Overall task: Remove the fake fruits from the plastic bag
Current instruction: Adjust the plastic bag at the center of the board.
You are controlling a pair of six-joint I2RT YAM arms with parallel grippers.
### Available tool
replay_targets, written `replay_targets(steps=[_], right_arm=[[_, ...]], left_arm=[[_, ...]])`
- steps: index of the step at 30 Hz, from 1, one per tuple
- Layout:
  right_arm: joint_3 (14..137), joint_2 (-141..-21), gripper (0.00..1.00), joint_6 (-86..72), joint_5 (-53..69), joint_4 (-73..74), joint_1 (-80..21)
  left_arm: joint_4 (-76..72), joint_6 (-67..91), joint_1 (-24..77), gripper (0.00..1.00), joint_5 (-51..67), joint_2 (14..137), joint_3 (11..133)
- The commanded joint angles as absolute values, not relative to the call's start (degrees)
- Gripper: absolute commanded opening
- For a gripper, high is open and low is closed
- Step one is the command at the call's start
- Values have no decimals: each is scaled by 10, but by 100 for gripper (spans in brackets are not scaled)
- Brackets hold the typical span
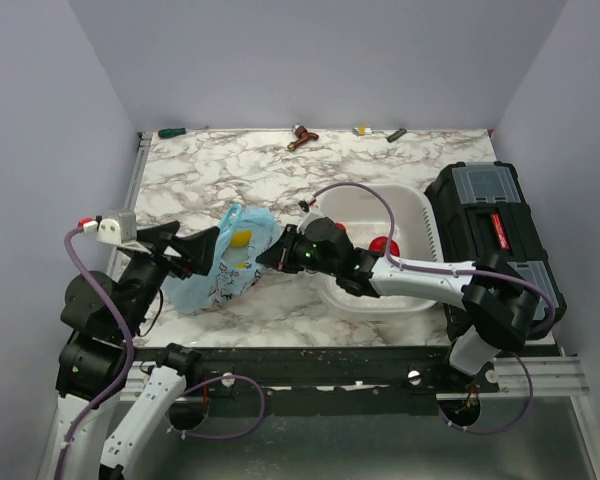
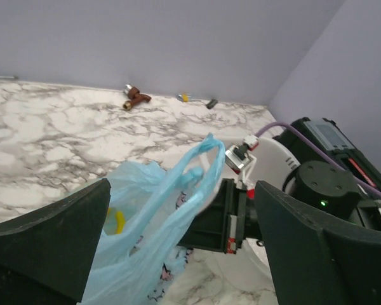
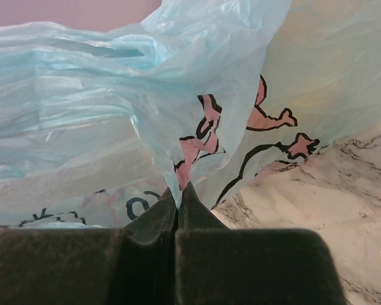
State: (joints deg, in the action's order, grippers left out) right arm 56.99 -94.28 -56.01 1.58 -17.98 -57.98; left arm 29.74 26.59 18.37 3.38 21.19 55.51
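Note:
The light-blue plastic bag with its pink cartoon print lies on the marble table, its handles raised. A yellow fruit shows through the film; it also shows in the left wrist view. I cannot tell which yellow fruit it is. The grape bunch is hidden. My right gripper is shut on a fold of the bag, pinched between its tips. My left gripper is wide open at the bag's left side, and the bag sits beyond its fingertips without being gripped.
A white basket with a red fruit stands right of the bag. A black toolbox sits at the far right. Small tools lie along the back edge: a green-handled one, a brown one and others.

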Motion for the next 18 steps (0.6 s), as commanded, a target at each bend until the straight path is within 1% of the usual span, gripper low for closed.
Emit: replay_targets(steps=[1, 4, 6, 9, 14, 16, 18], right_arm=[[545, -916, 1, -530, 15, -216, -583], [551, -914, 1, -523, 16, -208, -583], [561, -913, 1, -515, 18, -195, -583], [552, -905, 1, -516, 27, -208, -583], [558, -894, 1, -509, 17, -188, -583], [552, -888, 1, -507, 21, -198, -584], [550, -886, 1, -506, 23, -200, -583]], left_arm=[[327, 200, 181, 99, -40, 306, 602], [364, 215, 170, 99, -102, 385, 629], [384, 237, 126, 99, -59, 437, 650], [348, 260, 71, 99, 42, 473, 640], [329, 270, 59, 99, 51, 519, 615], [313, 261, 59, 98, 83, 524, 585], [294, 249, 60, 96, 144, 520, 547]])
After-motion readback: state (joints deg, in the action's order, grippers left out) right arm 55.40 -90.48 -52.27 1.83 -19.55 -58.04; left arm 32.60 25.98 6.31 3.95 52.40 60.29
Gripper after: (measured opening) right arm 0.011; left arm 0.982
